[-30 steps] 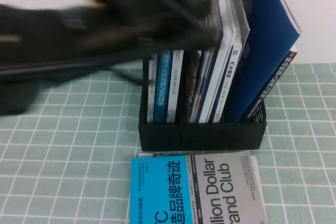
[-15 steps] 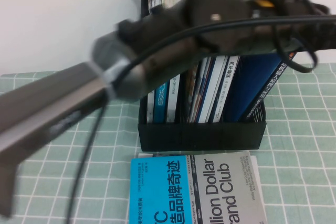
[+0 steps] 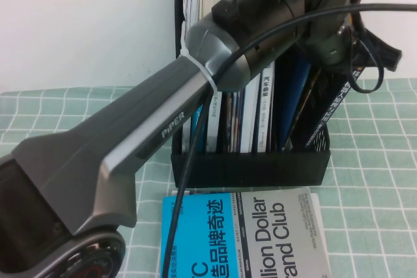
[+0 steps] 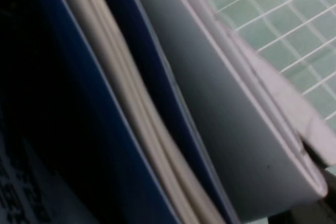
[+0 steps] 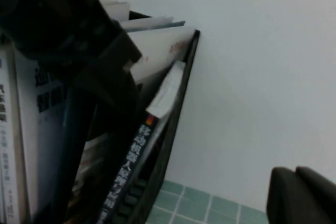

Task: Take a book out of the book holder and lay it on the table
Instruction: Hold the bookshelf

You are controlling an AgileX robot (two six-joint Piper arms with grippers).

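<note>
The left gripper [image 3: 339, 24], jaws hidden behind its own wrist, reaches over the black perforated book holder [image 3: 251, 167] on the gridded green table [image 3: 65, 115]. The dark paperback book [image 3: 335, 105] leans at the holder's right end: broad, bendy, slick-covered, likely best pinched at its top edge near the spine. The right gripper [image 5: 302, 195], jaws together, hangs beside the holder.

Even soft light, pale wall, wrist views blurred, dim

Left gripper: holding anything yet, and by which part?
Cannot tell: the left gripper sits among the books at the book holder's right end, its contact hidden. The right gripper is shut, empty, beside the holder.
</note>
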